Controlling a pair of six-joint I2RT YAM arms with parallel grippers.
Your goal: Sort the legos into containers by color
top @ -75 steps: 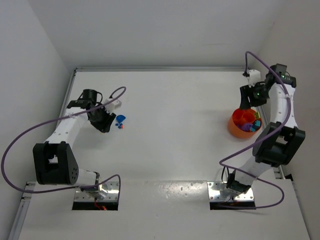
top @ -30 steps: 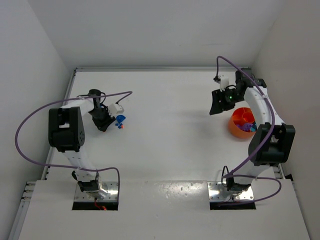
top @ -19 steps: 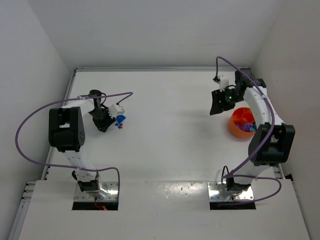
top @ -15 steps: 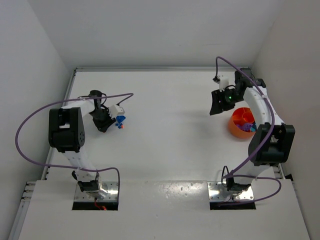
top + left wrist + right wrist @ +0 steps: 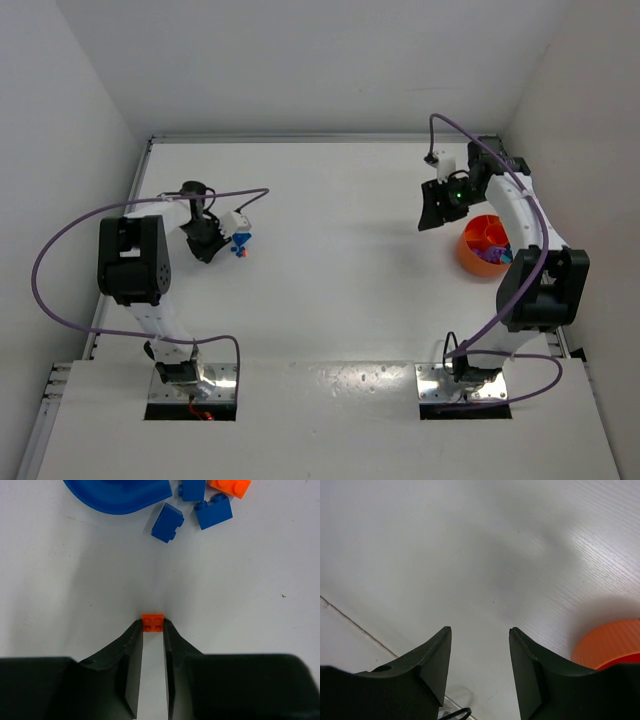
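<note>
At lower centre, the left gripper (image 5: 153,629) pinches a tiny orange brick (image 5: 153,622), likely light, rigid and slippery, by its flat sides; the right gripper (image 5: 480,632) hangs open and empty.

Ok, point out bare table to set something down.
Bare: the middle of the table, between left gripper and right gripper, and the far strip along the back wall. Crowded: blue bricks and orange brick at the left gripper; orange tub by the right edge.

A white table (image 5: 330,290) sits enclosed by plain white walls (image 5: 300,60) under even light.
</note>
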